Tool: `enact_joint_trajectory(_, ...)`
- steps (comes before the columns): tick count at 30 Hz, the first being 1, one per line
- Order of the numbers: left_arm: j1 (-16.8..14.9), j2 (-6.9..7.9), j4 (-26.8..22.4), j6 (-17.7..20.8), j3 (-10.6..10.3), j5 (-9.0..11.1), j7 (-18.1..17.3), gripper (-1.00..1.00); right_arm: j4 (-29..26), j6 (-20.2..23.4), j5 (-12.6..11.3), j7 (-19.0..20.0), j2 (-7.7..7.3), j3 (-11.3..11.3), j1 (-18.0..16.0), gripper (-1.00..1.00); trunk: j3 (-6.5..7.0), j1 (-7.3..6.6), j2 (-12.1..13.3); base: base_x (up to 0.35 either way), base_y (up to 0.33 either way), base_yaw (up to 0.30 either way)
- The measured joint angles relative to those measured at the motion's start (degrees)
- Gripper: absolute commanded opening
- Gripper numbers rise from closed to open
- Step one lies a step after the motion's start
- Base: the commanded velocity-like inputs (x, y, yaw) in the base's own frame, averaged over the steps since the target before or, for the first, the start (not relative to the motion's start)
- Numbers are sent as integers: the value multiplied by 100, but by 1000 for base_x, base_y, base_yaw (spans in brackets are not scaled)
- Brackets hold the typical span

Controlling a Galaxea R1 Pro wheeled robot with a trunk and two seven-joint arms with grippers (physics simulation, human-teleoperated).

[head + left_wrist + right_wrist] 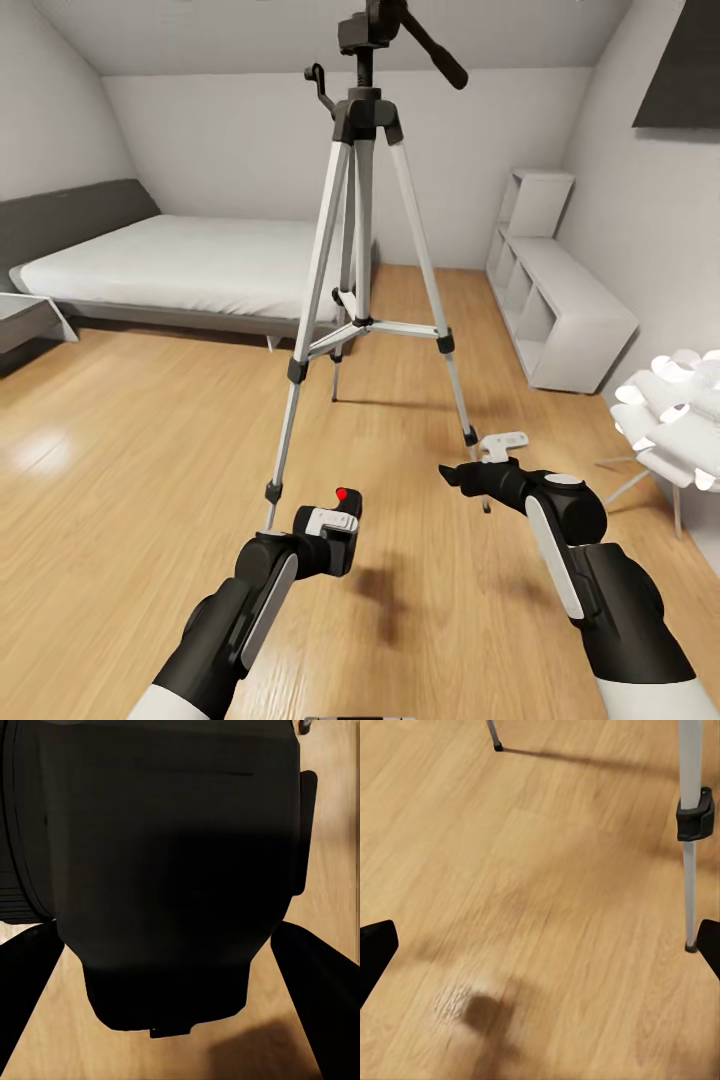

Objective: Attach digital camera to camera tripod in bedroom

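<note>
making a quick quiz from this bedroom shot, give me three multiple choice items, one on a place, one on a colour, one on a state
1. Where is the digital camera?
A. in the left gripper
B. on the bed
C. on the tripod head

2. What colour is the camera's top button?
A. blue
B. red
C. green

3. How is the right gripper?
A. shut on a tripod leg
B. shut on the camera
C. open, holding nothing

Answers:
1 A: the head view shows the camera clamped at the left arm's end.
2 B: a red dot shows on top.
3 C: the right wrist view shows its fingers spread over bare floor, beside the camera tripod.
</note>
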Motion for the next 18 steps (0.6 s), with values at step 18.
enact_joint_trajectory(18, 0, -2, -42, 86, -8, 3, -260, -100, 0, 4, 0, 825, -29, 3, -1, 100, 325, -395, 722, 0, 0, 0)
